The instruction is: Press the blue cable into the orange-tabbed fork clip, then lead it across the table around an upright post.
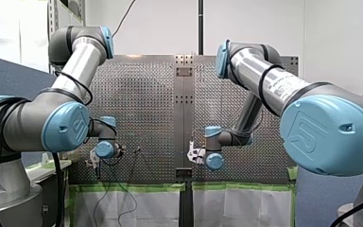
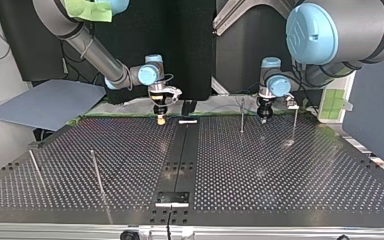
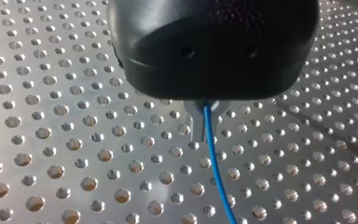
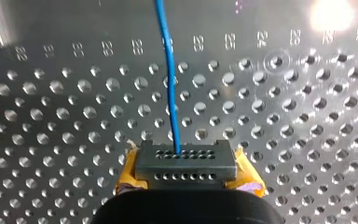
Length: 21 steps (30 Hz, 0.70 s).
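Note:
The blue cable (image 3: 216,163) comes out from between the metal fingers of my left gripper (image 3: 204,133), which is shut on it just above the perforated table. It runs away over the holes. In the right wrist view the blue cable (image 4: 170,79) enters a dark block with rows of holes, held between the yellow pads of my right gripper (image 4: 185,161). In the top view my right gripper (image 2: 161,118) hangs near the far edge left of centre. My left gripper (image 2: 265,115) hangs between two upright posts (image 2: 242,116). I see no orange-tabbed clip, and the cable is too thin to make out there.
A second thin post (image 2: 295,122) stands beside my left gripper. Two more leaning posts (image 2: 97,172) rise at the near left of the top view. A small white piece (image 2: 187,121) lies on the central strip, and a bracket (image 2: 171,198) sits at the near edge.

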Motion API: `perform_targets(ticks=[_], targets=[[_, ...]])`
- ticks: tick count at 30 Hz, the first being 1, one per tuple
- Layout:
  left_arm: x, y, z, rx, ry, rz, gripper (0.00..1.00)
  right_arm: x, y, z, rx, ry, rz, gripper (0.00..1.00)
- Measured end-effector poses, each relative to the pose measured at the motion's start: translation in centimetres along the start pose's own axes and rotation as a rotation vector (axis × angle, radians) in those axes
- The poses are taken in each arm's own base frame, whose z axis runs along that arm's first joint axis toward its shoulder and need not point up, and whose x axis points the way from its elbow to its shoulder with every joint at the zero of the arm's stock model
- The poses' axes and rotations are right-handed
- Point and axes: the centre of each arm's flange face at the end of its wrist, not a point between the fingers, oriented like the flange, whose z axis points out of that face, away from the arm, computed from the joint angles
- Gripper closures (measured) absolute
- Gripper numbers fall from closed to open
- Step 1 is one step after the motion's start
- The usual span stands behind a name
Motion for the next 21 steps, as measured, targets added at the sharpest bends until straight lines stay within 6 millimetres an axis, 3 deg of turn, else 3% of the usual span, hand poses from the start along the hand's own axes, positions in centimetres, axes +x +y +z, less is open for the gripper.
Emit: perform_targets(ticks=[10,11,12,13,15,16,18,21], targets=[[0.0,-0.6,0.1,0.025,-0.014,0.014,0.96,0.0,0.7,0.1,-0.017,-0.008,-0.004,1.0],[0.0,-0.6,0.1,0.026,-0.014,0.02,0.88,-0.1,0.6,0.1,-0.016,-0.009,-0.004,1.0],[0.0,-0.5,0.1,0.029,-0.011,0.028,0.73,-0.1,0.6,0.1,-0.015,-0.01,-0.004,1.0],[0.0,-0.5,0.1,0.033,-0.007,0.033,0.73,-0.1,0.5,0.0,-0.014,-0.011,-0.005,1.0],[0.2,-0.6,-0.1,0.047,0.004,0.045,0.45,-0.1,0.4,0.0,-0.013,-0.011,-0.005,1.0],[0.3,-0.6,-0.2,0.053,0.009,0.049,0.45,-0.1,0.4,0.0,-0.012,-0.012,-0.005,1.0],[0.6,-0.5,-0.6,0.058,0.017,0.058,0.22,-0.1,0.3,-0.1,-0.011,-0.013,-0.005,1.0],[1.1,0.0,-1.3,0.041,0.025,0.068,0.18,-0.2,0.3,-0.1,-0.011,-0.015,-0.005,1.0]])
